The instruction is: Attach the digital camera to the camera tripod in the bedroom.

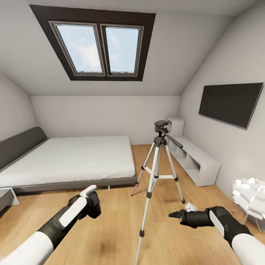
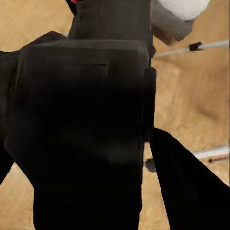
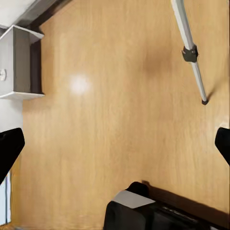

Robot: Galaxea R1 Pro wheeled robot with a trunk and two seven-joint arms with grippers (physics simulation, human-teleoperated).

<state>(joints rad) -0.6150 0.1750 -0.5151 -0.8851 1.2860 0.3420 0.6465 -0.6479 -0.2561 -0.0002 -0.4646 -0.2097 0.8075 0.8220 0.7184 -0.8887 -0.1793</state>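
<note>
Left gripper [image 1: 94, 204], left of the tripod [image 1: 157, 173], is clamped on the camera [image 2: 81, 115]. Tripod stands upright on the wood floor [image 1: 110, 228] beyond the bed's [image 1: 70, 158] foot. Right gripper [image 1: 176, 214], right of the tripod, has its fingers spread, empty.

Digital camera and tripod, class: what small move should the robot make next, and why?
Probably raise the left pincer up toward the camera tripod head. The digital camera sits in that pincer, in mid-air, while the tripod's black head stands well above it, bare. The right pincer is open, holding nothing.
</note>
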